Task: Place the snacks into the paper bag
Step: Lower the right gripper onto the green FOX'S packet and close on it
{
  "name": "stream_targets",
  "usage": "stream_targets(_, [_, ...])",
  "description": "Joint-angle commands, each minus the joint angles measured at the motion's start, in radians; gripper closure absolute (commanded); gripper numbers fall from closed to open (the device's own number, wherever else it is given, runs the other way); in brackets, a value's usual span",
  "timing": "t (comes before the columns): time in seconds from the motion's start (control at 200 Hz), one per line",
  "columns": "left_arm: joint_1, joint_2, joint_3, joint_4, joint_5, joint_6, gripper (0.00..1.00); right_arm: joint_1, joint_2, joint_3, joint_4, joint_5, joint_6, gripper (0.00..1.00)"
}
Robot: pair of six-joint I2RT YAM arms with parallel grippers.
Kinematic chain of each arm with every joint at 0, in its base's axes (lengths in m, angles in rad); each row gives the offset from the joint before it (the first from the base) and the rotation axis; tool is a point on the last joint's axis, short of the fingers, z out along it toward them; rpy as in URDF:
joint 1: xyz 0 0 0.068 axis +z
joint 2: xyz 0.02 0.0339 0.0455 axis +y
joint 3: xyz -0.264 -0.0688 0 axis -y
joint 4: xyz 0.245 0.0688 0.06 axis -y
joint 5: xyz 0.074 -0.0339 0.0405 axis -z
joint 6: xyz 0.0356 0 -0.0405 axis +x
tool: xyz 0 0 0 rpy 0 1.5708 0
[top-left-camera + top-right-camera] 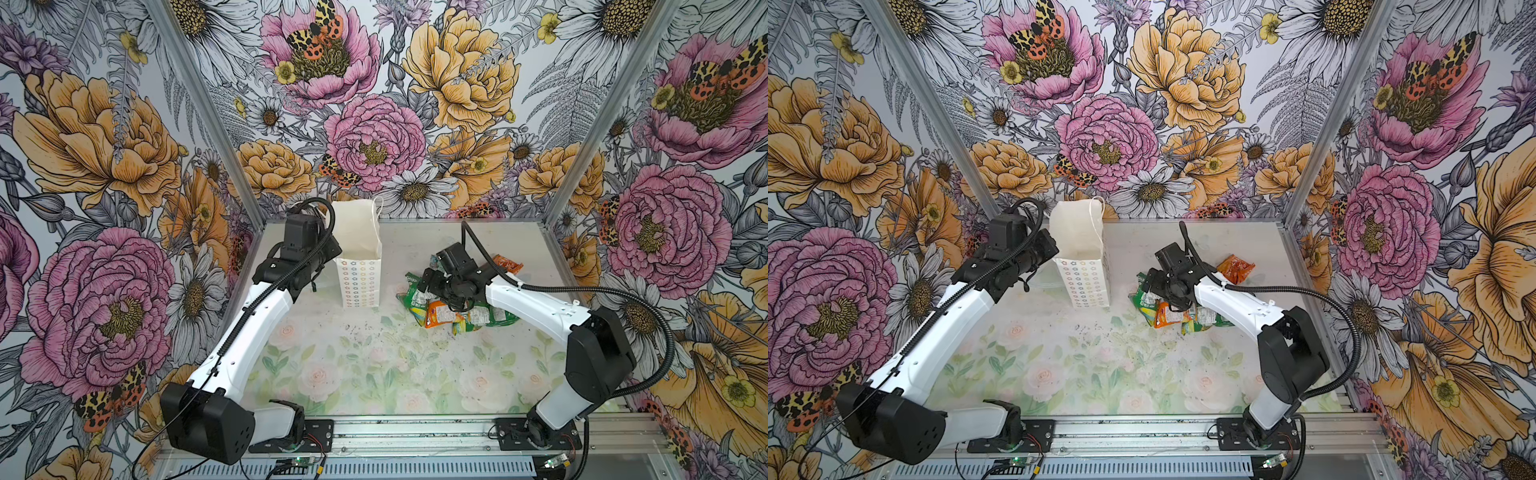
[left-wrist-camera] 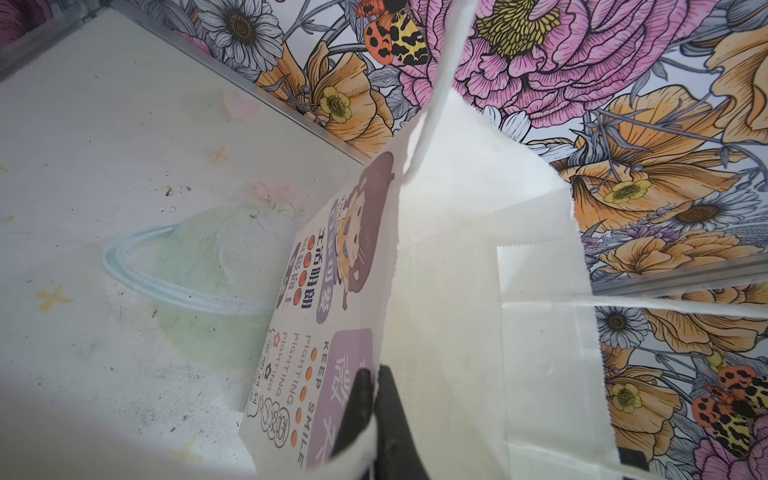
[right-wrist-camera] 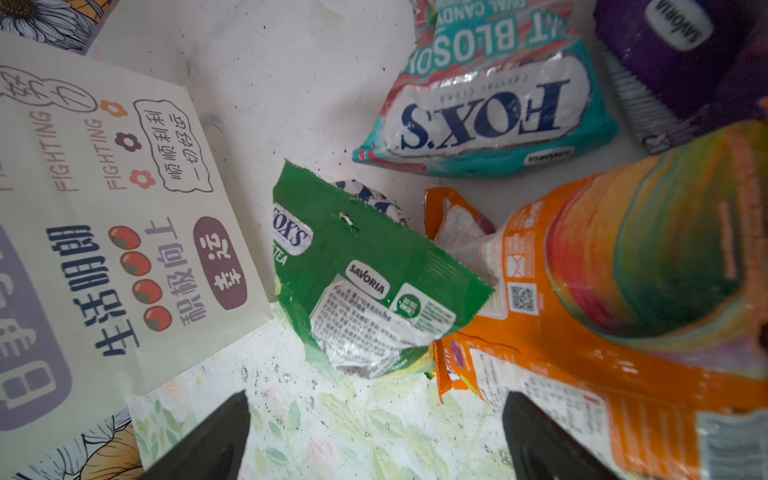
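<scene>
Pickup lined up: green packet between wide-open jaws

Right gripper (image 3: 376,399) hangs fully spread and empty over the heap of snacks (image 1: 442,313), which lie on the table (image 1: 374,374) just to the right of the paper bag (image 1: 359,282). From above, the bag's inside shows only white. In the right wrist view the green packet (image 3: 374,282) sits dead ahead between the fingertips. The orange packet (image 3: 582,291) crowds one side and the teal packet (image 3: 490,116) lies beyond.

Left gripper (image 2: 376,386) is clamped tight on the bag's printed left wall near the rim, apparently steadying the mouth.

My read: the good move is to come straight down on the green packet's plump middle, not its thin sealed edge, and close firmly, because crinkly film slips. Watch that orange neighbour, since a jaw catching it could drag two at once. Lift well clear of the bag's rim before crossing over.
</scene>
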Motion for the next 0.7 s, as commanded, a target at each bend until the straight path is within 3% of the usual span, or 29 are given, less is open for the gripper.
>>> stream_targets(0.0, [-0.006, -0.005, -0.01, 0.036, 0.03, -0.007, 1.0, 0.008, 0.035, 0.027, -0.002, -0.005, 0.037, 0.02])
stream_targets(0.695, [-0.024, 0.004, -0.02, 0.062, 0.069, -0.009, 1.0, 0.022, 0.144, 0.124, 0.006, -0.013, 0.073, 0.0])
